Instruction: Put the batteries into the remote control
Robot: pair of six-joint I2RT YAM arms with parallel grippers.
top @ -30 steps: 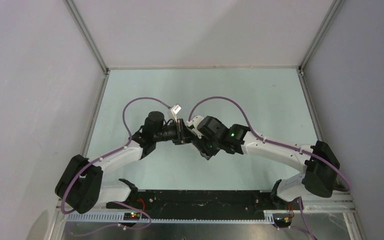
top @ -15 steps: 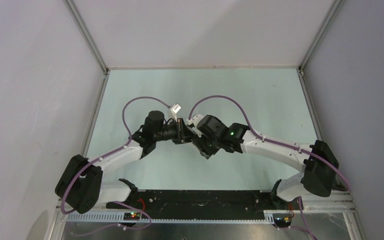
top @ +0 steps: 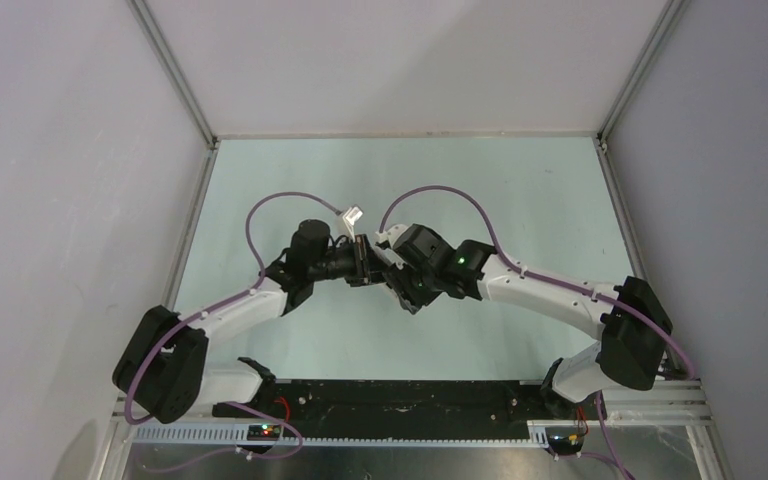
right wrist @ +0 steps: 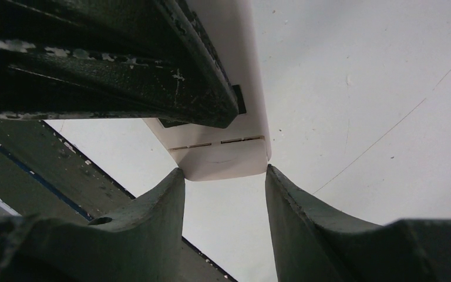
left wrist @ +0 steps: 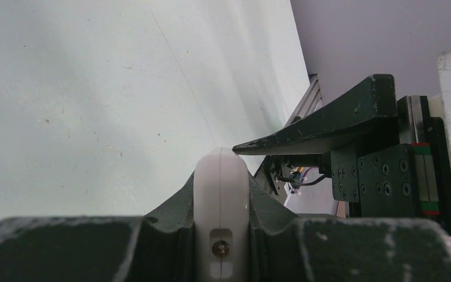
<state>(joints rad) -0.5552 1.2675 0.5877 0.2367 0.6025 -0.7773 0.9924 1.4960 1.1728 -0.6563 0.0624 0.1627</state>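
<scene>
Left gripper (left wrist: pixel 220 189): clenched on the remote control (left wrist: pixel 220 167), one dark finger pressed flat against each broad face, the white body standing edge-on between them in the left wrist view.

Right gripper (right wrist: pixel 223 176): jaws parted to about the remote's width, fingertips (right wrist: pixel 170 188) at the two corners of its free end; cannot tell whether pressing or merely touching.

Remote control, place: held over the middle of the table (top: pixel 520 190), between the two grippers where they meet nose to nose in the top view, and mostly hidden there by both wrists.

Remote control, relative to the fingers: near end sunk deep in the left gripper, far end poking out beyond the left fingertips and reaching just to the right gripper's tips; one right finger (left wrist: pixel 329 123) seen as a dark wedge with its point against that end.

Remote control, look: thin, flat, white, with rounded corners; visible face plain, crossed near the free end by a fine slit seam; a small dark notch beside the left finger; narrow edge carrying a small recess with a dark screw-like dot.
</scene>
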